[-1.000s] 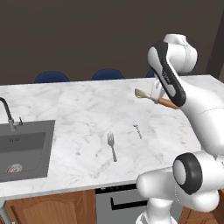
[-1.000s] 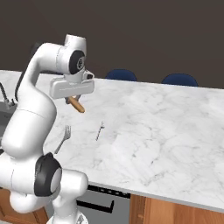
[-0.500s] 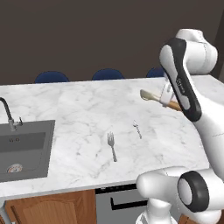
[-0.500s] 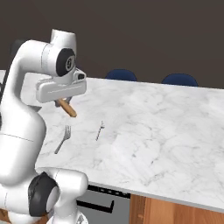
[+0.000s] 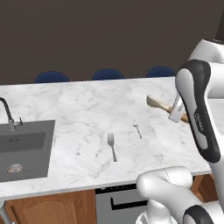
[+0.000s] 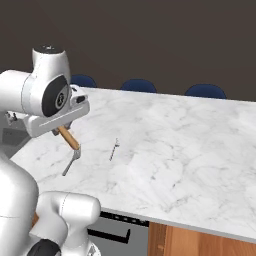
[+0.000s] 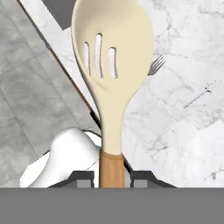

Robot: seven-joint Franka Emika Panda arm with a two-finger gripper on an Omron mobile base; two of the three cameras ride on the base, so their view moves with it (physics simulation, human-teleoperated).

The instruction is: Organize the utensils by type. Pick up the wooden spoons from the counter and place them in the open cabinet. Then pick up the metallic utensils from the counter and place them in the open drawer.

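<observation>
Hand (image 7: 112,179) pinches our slotted wooden spoon (image 7: 111,65) by its handle; we should carry it level to the cabinet.

No text, label, brand, number or sign can be read anywhere except the brand name FRANKA on the robot's casing; the counter (image 5: 87,109) carries no legible markings.
</observation>
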